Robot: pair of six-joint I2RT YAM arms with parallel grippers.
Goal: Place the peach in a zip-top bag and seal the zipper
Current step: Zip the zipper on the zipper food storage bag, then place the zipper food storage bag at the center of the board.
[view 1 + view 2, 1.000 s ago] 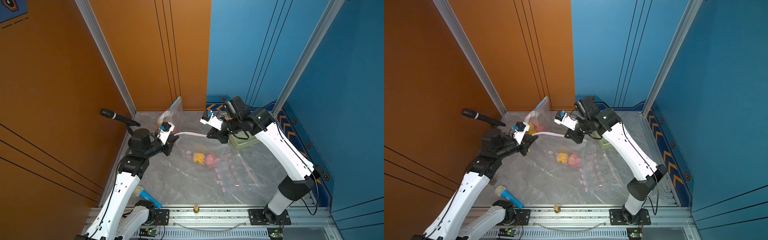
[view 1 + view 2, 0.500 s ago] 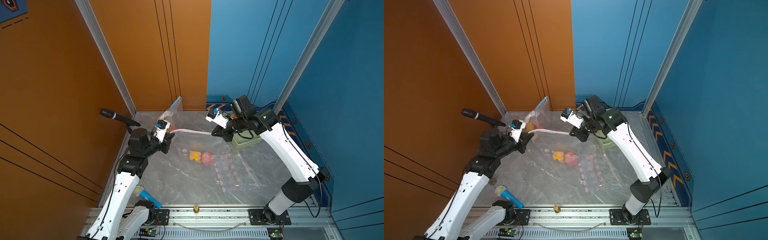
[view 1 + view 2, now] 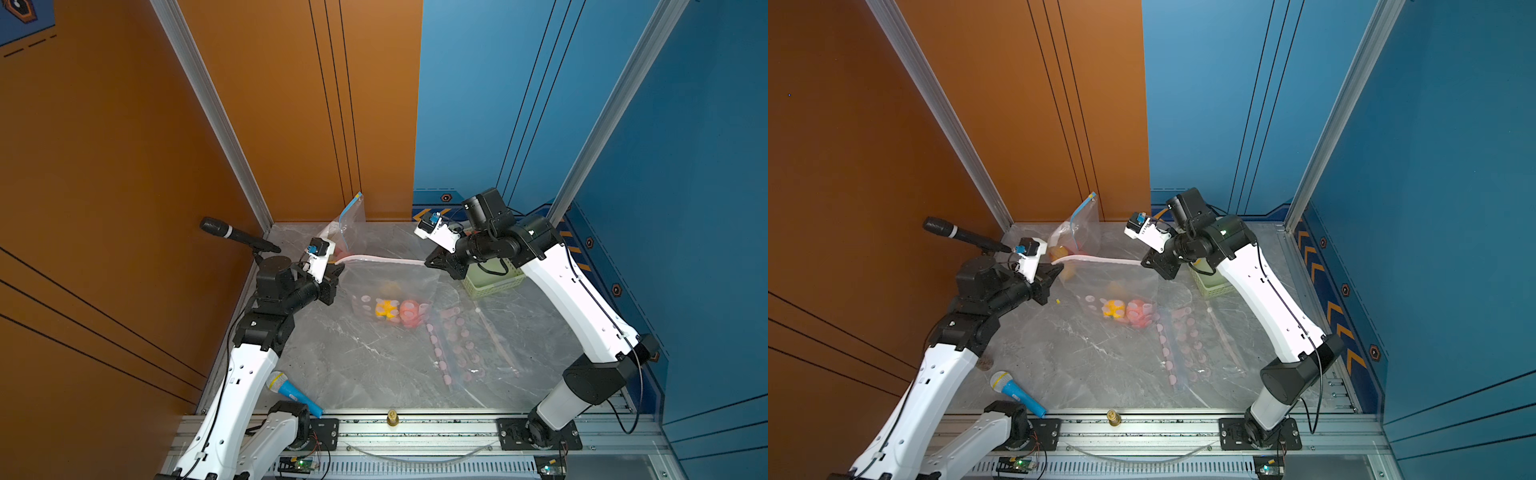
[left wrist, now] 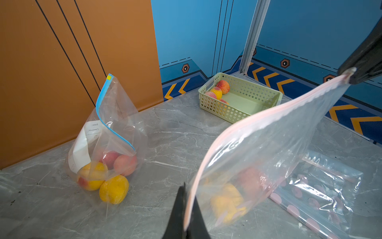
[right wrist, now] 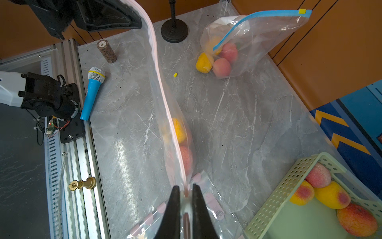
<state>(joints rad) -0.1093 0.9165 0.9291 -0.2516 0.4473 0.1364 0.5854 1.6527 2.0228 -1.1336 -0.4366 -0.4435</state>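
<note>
A clear zip-top bag (image 3: 390, 282) (image 3: 1113, 282) with a pink zipper (image 3: 382, 260) (image 4: 268, 115) (image 5: 163, 93) hangs stretched between my two grippers, above the table. A yellow peach (image 3: 384, 309) (image 4: 225, 198) and a red peach (image 3: 409, 311) (image 5: 186, 157) lie in its bottom. My left gripper (image 3: 338, 266) (image 3: 1059, 270) (image 4: 187, 217) is shut on one end of the zipper. At the other end, my right gripper (image 3: 430, 262) (image 3: 1144, 262) (image 5: 186, 192) is shut on the strip. The zipper runs as one closed pink line between them.
Another bag with a blue zipper (image 3: 349, 224) (image 4: 107, 144) stands by the orange wall and holds several peaches. A green basket (image 3: 494, 282) (image 4: 250, 83) with more peaches sits under my right arm. Flat dotted bags (image 3: 461, 345), a black microphone (image 3: 232, 235), a blue toy microphone (image 3: 291, 392) and a chess piece (image 3: 392, 417) are around.
The grippers have drawn apart, the right one moving right, so the pink zipper spans a longer, tauter line. The bag and its peaches have shifted slightly to the left.
</note>
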